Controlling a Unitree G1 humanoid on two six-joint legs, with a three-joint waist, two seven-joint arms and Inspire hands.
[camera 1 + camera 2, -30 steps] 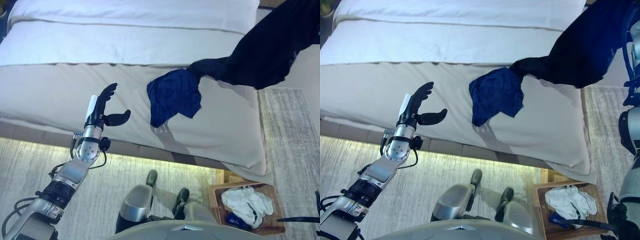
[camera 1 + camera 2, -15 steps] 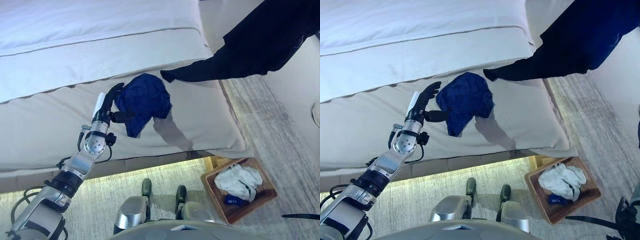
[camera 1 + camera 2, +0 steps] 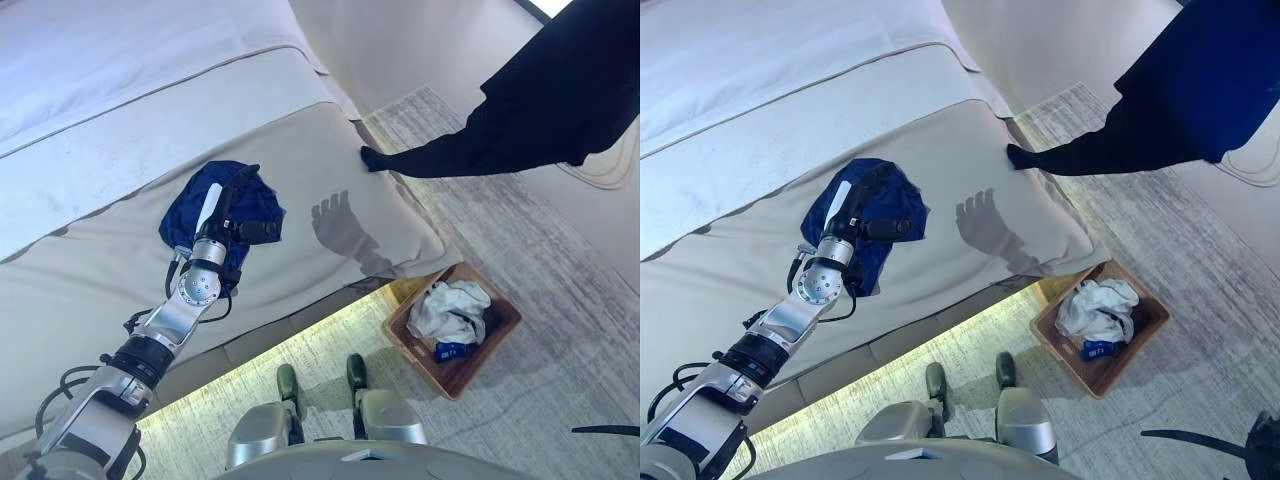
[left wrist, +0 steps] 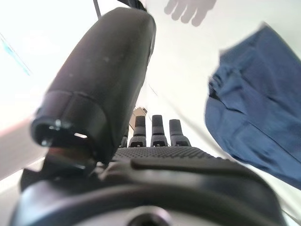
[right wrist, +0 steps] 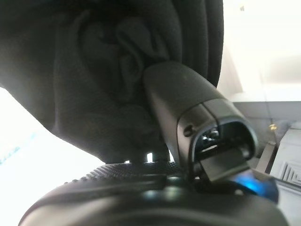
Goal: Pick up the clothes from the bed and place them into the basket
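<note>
Left hand [image 3: 232, 215] spread over crumpled blue garment [image 3: 190, 212]; right hand [image 5: 197, 117] clutching black garment [image 3: 540, 100].

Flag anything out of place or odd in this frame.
A black garment, pinched in the right hand, hangs high past the bed's corner, far from the basket. The left hand hovers open over the blue garment.

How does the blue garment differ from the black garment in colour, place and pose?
The blue garment is blue; the black garment is black. The blue one lies crumpled on the bed, while the black one hangs in the air, only its tip near the bed's corner. The left hand is above the blue one with straight fingers; the right hand grips the black one. Neither is in the basket.
</note>
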